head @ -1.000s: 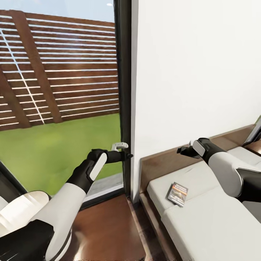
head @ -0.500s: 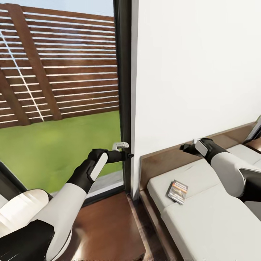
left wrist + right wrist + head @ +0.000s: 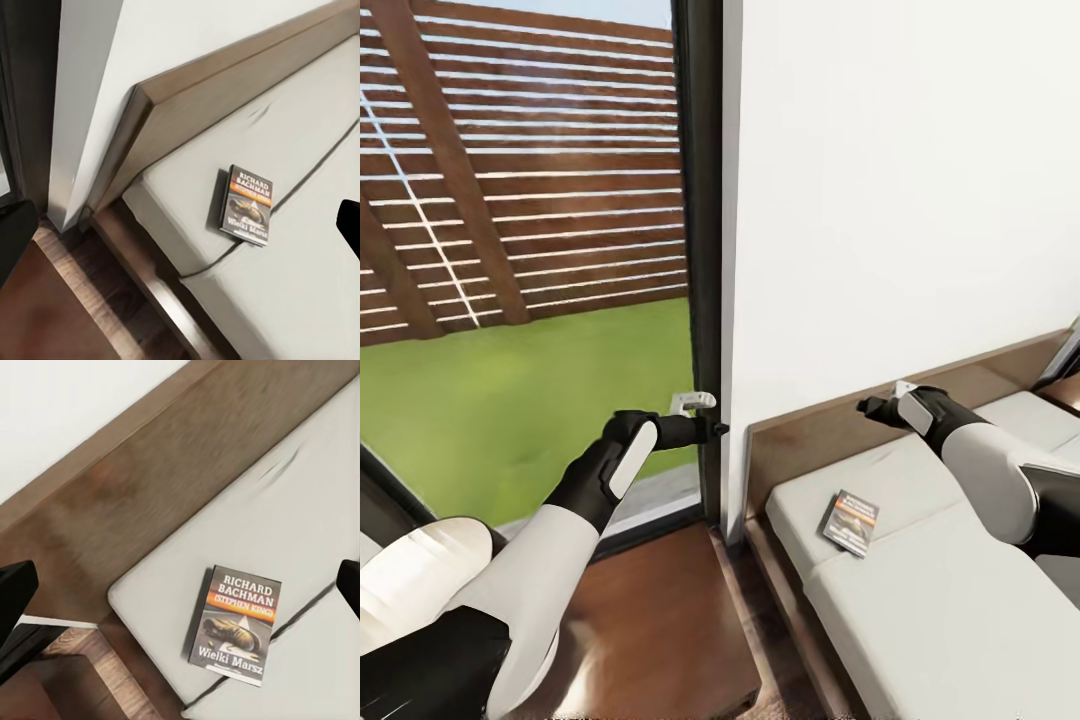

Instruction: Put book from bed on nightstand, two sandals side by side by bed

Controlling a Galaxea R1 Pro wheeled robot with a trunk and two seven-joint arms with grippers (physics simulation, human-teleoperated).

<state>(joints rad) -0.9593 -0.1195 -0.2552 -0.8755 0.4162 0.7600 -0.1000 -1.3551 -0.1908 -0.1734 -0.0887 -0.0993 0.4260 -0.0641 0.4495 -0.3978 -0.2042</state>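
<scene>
Book (image 3: 849,522) lies flat on the light-grey mattress of the bed (image 3: 960,620), cover up, close to the mattress corner nearest the headboard and the window-side edge; the right wrist view shows it whole (image 3: 235,624), with nothing touching it, and the left wrist view shows it likewise (image 3: 247,205). Judged from this, the first step is not yet done — the book is not lifted and not on any nightstand.

Right claw (image 3: 872,407) hangs above the bed, at about one o'clock from the book in the head view and well apart from it. Its fingertips appear in the right wrist view at opposite edges of the frame, so I judge it wide open, with nothing between the fingers. Left claw (image 3: 710,428) is held out in front of the dark window frame (image 3: 700,250), at about ten o'clock from the book, over the brown floor (image 3: 660,630). Whether it is open I cannot tell; it carries nothing that can be seen.

Remaining, as far as can be judged — grasping the book, carrying it to a nightstand, then setting both sandals side by side by the bed.
</scene>
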